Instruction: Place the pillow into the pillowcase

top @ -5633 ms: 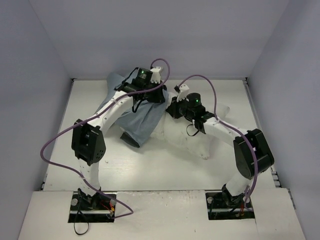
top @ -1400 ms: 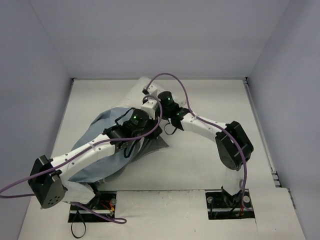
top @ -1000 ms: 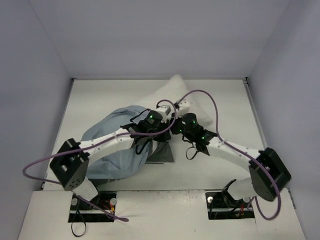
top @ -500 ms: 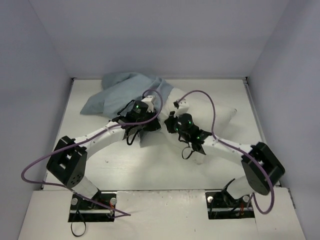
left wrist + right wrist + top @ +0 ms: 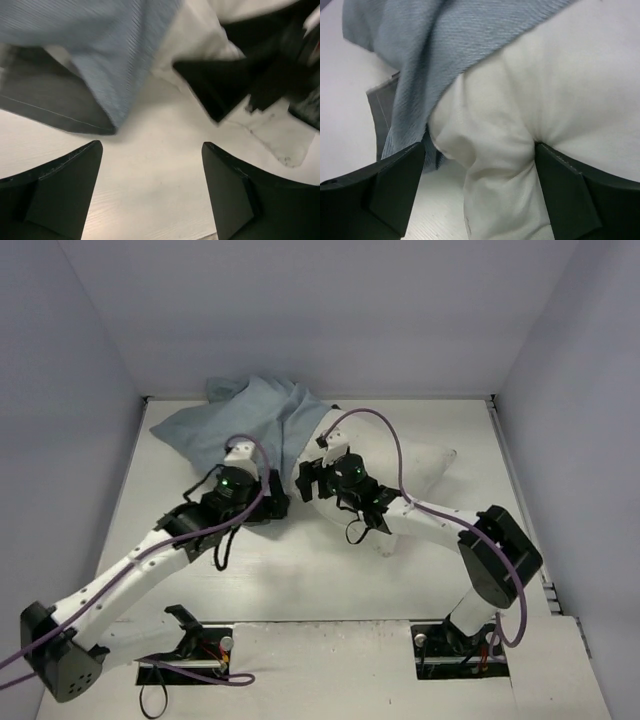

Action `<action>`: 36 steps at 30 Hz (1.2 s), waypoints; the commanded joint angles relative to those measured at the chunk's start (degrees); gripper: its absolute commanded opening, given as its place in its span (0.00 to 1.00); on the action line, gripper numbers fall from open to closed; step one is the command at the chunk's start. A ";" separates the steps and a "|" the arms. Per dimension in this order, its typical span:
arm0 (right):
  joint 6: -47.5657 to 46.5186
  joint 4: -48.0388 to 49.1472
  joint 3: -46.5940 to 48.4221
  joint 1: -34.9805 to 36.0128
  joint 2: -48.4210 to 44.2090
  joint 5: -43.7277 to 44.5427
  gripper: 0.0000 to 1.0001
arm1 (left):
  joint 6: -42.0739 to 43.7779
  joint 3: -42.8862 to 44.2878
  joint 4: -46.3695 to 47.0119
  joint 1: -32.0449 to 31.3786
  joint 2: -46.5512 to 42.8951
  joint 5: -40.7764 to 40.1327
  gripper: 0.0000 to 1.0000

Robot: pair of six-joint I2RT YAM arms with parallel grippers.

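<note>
Pillow (image 5: 560, 90) white, puckered; pillowcase (image 5: 430, 45) draped over.

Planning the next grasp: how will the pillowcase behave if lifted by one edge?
Likely floppy: the pillowcase lies crumpled and drapes over the pillow, so it should sag rather than hold its mouth open. Probably light, being thin fabric. Pushed, it would likely bunch, not slide.

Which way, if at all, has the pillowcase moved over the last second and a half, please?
Yes. The pillowcase has gone from the near left of the table to its far left, by the back wall.
</note>
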 commanded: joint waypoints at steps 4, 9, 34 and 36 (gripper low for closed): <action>-20.09 -5.05 5.47 0.30 -9.69 -8.57 1.00 | -3.76 11.90 -17.67 6.90 -6.62 -12.94 0.77; -30.31 -10.16 12.40 3.55 -6.45 -9.92 1.00 | -4.65 12.61 -21.80 11.57 -7.60 -12.50 0.77; -56.61 -7.51 38.26 10.76 30.66 28.52 0.00 | 1.50 12.78 -24.97 22.47 -10.14 -6.16 0.77; -54.07 -12.34 38.61 11.29 25.59 22.63 0.00 | 2.38 15.23 -24.97 22.39 -10.23 -7.65 0.77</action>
